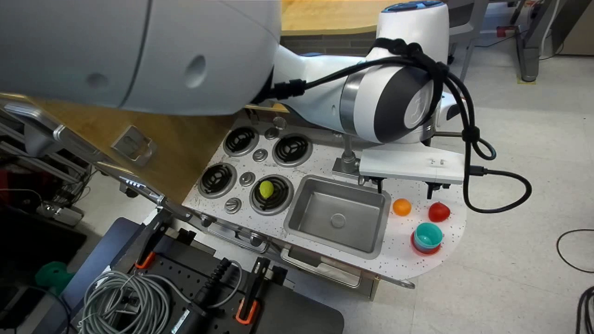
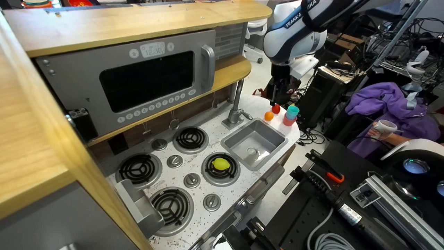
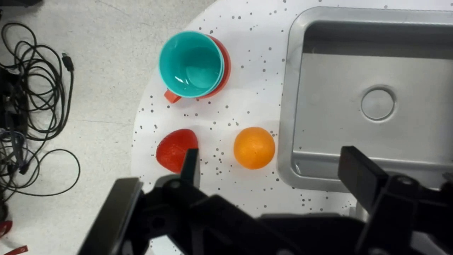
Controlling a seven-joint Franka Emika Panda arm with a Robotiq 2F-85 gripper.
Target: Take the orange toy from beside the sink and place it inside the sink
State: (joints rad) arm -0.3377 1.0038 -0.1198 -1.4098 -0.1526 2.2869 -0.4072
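"So, is the orange toy grabbed yet or what?"

"Nah, it's sitting on the white bench, right beside the sink, barely clear of the rim. The gripper hangs around that end with its fingers spread wide and nothing held, so I'd call this the approach step, just short of the grasp."

"Lined up, though?"

"Kinda. In the wrist view the toy shows between the two fingertips, a bit nearer the one covering part of the red toy, so I'd fine-tune the centring on the way down. The fingers are still well above the bench tbh."

"Why not just drop straight down?"

"Not at that spread lol. One finger might knock the red toy, and the other shows in front of the sink, so it could catch the rim. My guess: bring the fingers in some, lower gently, squeeze. Toy looks round, so it'd probably roll if bumped."

"And after that?"

"Easy part imo. Lift enough to clear the rim, ease over the sink, let go low so it doesn't bounce out. The stacked cups look well out of the way of that path."
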